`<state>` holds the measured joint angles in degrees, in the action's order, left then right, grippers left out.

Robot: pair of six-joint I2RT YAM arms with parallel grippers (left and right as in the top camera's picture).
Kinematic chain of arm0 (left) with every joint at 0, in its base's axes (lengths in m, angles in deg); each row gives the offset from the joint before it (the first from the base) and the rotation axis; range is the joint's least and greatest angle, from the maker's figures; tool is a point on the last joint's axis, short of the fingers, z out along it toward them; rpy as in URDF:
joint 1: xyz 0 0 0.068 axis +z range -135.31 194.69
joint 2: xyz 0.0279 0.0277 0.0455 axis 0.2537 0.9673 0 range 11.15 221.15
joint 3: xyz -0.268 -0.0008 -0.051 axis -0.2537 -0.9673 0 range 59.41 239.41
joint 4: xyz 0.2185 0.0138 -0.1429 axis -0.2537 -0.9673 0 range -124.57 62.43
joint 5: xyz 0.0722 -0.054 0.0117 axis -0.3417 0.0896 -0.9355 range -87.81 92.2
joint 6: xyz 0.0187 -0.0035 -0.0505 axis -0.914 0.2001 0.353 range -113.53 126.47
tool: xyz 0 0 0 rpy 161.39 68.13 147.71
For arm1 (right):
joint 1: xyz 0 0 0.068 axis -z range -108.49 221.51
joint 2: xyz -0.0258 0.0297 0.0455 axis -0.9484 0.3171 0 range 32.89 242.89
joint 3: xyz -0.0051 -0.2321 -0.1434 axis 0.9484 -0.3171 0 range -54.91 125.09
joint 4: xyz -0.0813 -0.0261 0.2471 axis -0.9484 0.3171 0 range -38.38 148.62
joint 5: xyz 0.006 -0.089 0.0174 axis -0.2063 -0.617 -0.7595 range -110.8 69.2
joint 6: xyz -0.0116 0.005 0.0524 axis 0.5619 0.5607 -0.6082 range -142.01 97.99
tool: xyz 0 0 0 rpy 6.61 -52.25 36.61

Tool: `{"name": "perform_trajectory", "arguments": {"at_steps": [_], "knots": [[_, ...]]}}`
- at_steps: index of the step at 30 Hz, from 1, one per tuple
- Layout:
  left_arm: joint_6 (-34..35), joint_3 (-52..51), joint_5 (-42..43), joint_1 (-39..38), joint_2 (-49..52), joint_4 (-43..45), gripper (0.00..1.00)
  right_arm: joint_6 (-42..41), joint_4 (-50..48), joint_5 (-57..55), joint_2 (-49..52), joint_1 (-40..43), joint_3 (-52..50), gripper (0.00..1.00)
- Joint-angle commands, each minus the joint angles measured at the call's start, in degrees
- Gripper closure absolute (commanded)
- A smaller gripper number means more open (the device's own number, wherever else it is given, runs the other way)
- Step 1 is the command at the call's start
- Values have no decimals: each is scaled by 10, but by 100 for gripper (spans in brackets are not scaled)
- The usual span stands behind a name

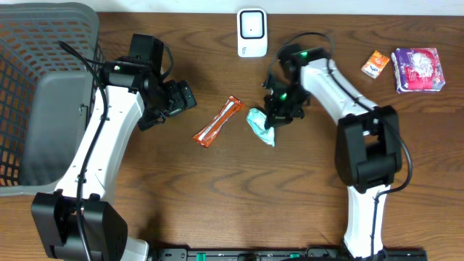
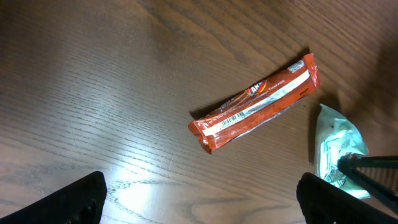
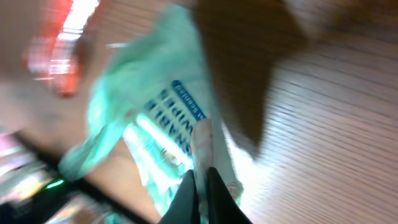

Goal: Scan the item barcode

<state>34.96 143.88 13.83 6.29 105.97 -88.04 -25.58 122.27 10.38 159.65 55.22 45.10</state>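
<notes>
While the right gripper (image 1: 275, 114) is clenched on 1 teal wipes packet (image 1: 259, 127) at mid-table, the left gripper (image 1: 176, 98) hangs spread wide, empty. 1 orange snack bar (image 1: 217, 121) lies between them. 1 white scanner (image 1: 251, 32) stands at the far edge, 1 small orange packet (image 1: 375, 63) and 1 purple packet (image 1: 416, 69) lie far right, and 1 grey basket (image 1: 43, 43) sits left.

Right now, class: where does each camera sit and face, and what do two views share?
Overhead: above the table, facing down; both arms show.
Left wrist: looks down at orange snack bar; open left gripper tips at bottom.
Right wrist: close on teal wipes packet, pinched by shut right gripper.
Shared: overhead and left wrist show bar and packet.
</notes>
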Motion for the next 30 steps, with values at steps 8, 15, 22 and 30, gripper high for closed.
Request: {"name": "perform_trajectory", "arguments": {"at_steps": [8, 15, 22, 30], "knots": [[-3, 6, -6, 1, 3, -3, 2, 99, -17, 248, 7, 58, -90, 99], [-3, 6, -6, 1, 3, -3, 2, 98, -42, 240, 7, 93, -133, 99], [-3, 6, -6, 1, 3, -3, 2, 66, -47, 185, 7, 150, -139, 99], [-3, 6, -6, 1, 3, -3, 2, 73, -46, 169, 6, 146, -137, 99]]}}
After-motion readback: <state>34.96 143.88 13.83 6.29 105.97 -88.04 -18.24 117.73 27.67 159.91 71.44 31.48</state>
